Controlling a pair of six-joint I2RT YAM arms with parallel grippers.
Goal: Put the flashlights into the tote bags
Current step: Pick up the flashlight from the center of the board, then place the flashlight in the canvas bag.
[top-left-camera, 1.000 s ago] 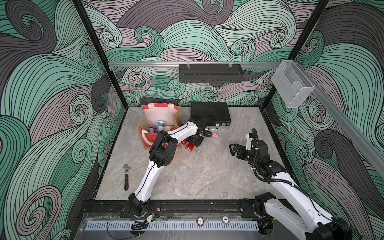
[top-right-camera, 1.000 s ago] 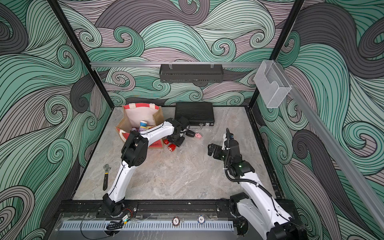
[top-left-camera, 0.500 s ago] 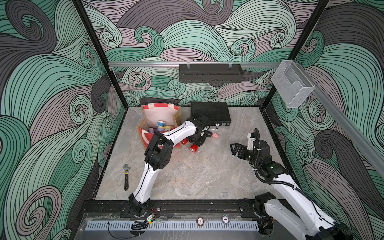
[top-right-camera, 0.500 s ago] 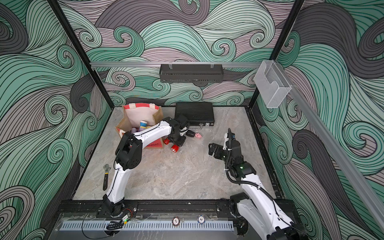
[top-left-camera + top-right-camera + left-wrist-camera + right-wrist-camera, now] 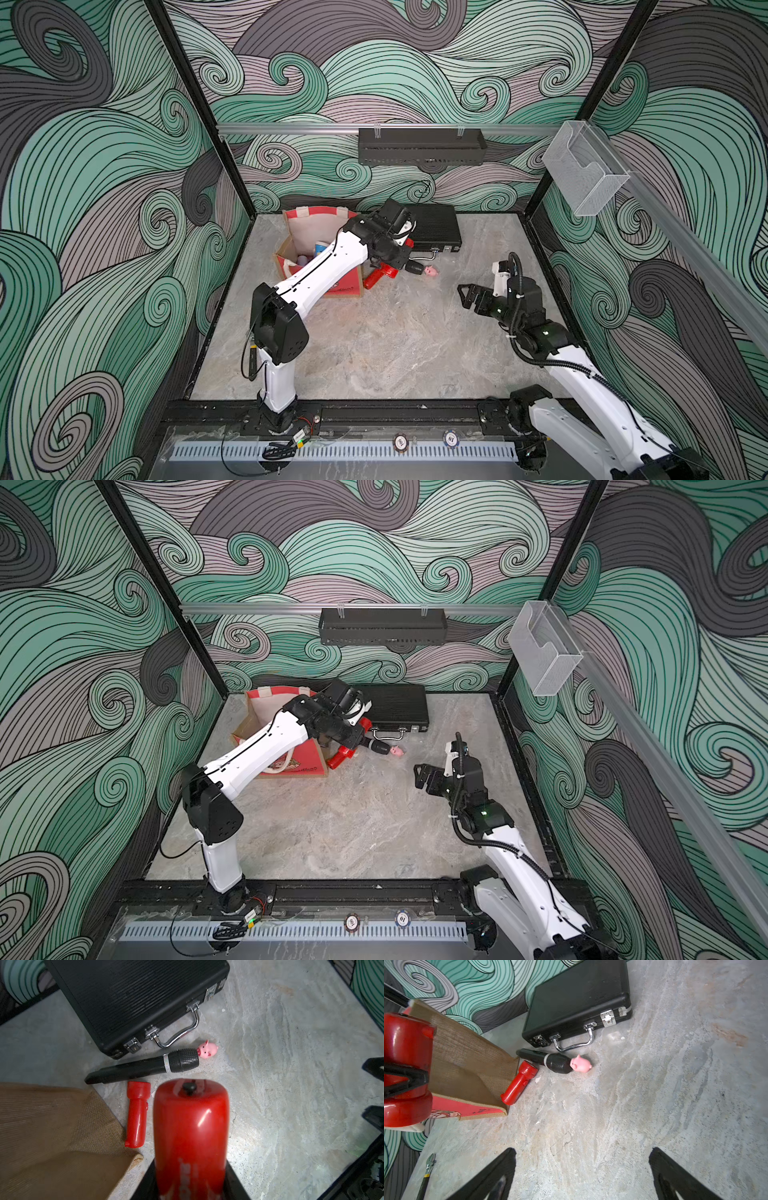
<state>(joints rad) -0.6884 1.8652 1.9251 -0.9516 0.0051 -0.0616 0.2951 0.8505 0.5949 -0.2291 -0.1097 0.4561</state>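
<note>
Worktop [image 5: 374, 353] carries the tote bag [image 5: 309, 230], standing open-mouthed to take loads, blue-and-white can and purple things inside. Left gripper [image 5: 190, 1184] pinches a red flashlight [image 5: 191, 1126] near its brown side, probably for lifting over the rim; right gripper [image 5: 582, 1151] hangs spread, well apart. Second red flashlight [image 5: 137, 1113] lies at that side's foot.

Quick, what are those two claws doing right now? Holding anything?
Left gripper: closed on a red flashlight.
Right gripper: open, empty.
</note>
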